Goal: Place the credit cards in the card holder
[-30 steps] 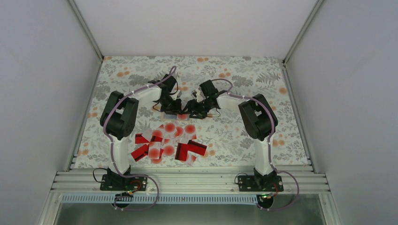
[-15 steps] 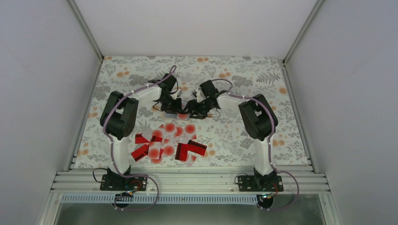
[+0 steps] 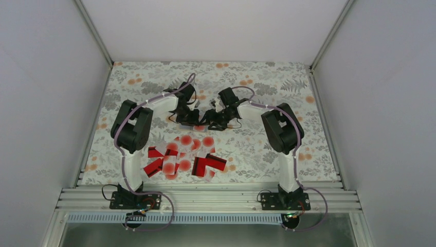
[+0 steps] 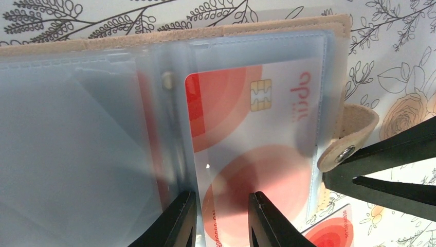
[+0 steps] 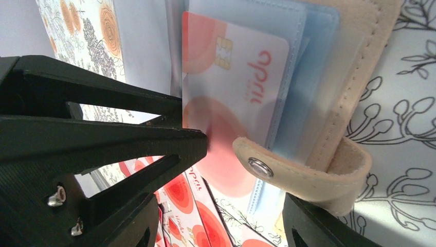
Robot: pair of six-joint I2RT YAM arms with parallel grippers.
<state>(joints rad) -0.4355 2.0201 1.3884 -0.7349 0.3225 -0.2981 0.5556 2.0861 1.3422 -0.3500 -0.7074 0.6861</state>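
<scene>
The tan card holder [image 4: 205,33] lies open, its clear sleeves showing, and is partly hidden under both grippers in the top view. One white credit card with red dots [image 4: 247,118] sits inside a sleeve. My left gripper [image 4: 221,194] hovers over that card's near end with the jaws a little apart. The card's left edge runs between them and nothing looks pinched. My right gripper [image 5: 220,206] is open, and its right finger [image 5: 319,226] is under the holder's snap strap [image 5: 288,177]. The other credit cards [image 3: 185,157] lie in a heap nearer the arm bases.
The floral mat [image 3: 267,82] covers the table between white walls. Both arms reach to its middle, wrists nearly touching [image 3: 204,119]. Loose dotted cards [image 5: 180,200] lie right beside the holder. An aluminium rail [image 3: 216,198] runs along the near edge.
</scene>
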